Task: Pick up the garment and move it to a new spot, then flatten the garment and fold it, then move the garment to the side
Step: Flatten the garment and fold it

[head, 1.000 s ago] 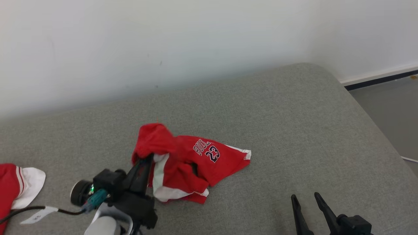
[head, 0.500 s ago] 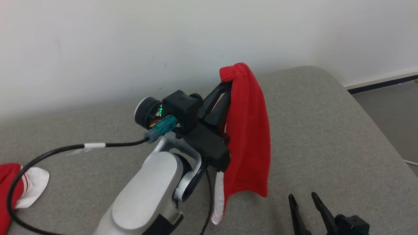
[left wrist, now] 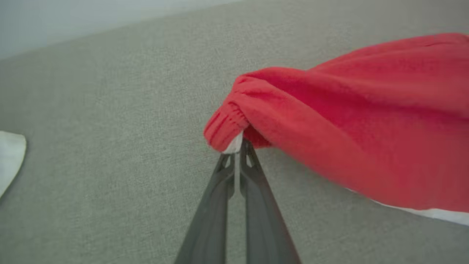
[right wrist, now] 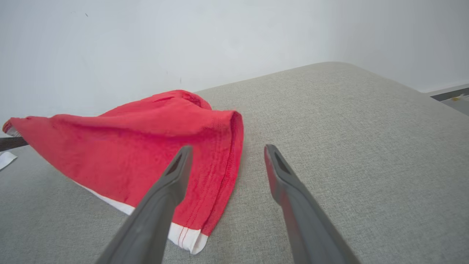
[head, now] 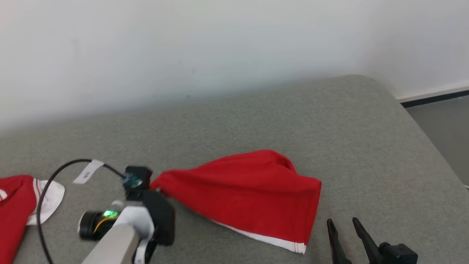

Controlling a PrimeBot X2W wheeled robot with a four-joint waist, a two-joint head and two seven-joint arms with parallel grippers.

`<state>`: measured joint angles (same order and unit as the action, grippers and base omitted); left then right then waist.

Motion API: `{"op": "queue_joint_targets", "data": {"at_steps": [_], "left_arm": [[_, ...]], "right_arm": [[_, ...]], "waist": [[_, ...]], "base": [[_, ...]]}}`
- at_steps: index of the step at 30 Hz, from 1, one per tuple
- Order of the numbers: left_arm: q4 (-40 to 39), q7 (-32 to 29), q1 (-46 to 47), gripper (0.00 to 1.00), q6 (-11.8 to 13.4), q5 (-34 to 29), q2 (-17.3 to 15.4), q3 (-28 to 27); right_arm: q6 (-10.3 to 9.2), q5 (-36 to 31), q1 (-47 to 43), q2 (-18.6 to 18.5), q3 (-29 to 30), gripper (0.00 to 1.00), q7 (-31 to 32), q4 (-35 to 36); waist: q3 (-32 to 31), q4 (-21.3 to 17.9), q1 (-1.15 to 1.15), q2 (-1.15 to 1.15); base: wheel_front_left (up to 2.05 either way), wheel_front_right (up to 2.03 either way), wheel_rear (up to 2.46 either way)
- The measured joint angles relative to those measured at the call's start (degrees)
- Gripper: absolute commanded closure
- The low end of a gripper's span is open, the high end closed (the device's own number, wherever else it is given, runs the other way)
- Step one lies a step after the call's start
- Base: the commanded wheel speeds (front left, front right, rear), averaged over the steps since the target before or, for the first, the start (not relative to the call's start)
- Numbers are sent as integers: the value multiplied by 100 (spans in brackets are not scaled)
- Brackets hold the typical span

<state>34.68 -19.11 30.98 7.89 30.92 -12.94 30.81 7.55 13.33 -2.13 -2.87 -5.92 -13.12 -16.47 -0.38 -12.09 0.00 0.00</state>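
Now we are pinching a corner of the garment (head: 253, 190) in our left claw (left wrist: 238, 141); it is stretching toward three o'clock, beside our wide right claw (head: 342, 220).

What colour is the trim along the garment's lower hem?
White trim on a red garment, clearest in the right wrist view.

Grey cushion (head: 366, 146) against white wall (head: 220, 44) — second red-white cloth (head: 14, 205), maybe garment, left edge.

wall (head: 220, 44): plain white, evenly lit
cushion (head: 329, 128): grey fabric, rounded far right corner, set against wall
skirting (head: 432, 96): white over dark strip
floor (head: 447, 124): grey, at right
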Motion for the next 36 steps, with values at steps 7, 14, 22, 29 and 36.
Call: {"op": "queue_joint_targets", "data": {"at_steps": [7, 14, 22, 29, 36], "left_arm": [[-66, -926, -421, 100, -141, 407, -294, -58], [-651, -1000, -653, 0, -107, 298, -443, 120], [-1244, -884, -892, 0, 20, 270, -517, 165], [-1920, 140, -1394, 0, 330, 63, -582, -9], [-2504, 1950, -2252, 0, 302, 87, -464, -328]], "right_arm": [[0, -98, -8, -1, 74, 0, 55, 70], [0, -155, 2, 2, -29, 0, 209, 202], [0, -186, -1, 0, -102, 0, 334, 278], [0, -476, 241, 0, -766, 0, 968, 81], [0, -494, 828, -34, -1649, 0, 1622, -157]], "waist": [[-11, 334, 0, 0], [-1, 644, 0, 0], [16, 805, 0, 0], [54, 745, 1, 0], [76, 874, 0, 0]], "base": [[0, 0, 0], [0, 0, 0], [0, 0, 0], [0, 0, 0], [0, 0, 0]]}}
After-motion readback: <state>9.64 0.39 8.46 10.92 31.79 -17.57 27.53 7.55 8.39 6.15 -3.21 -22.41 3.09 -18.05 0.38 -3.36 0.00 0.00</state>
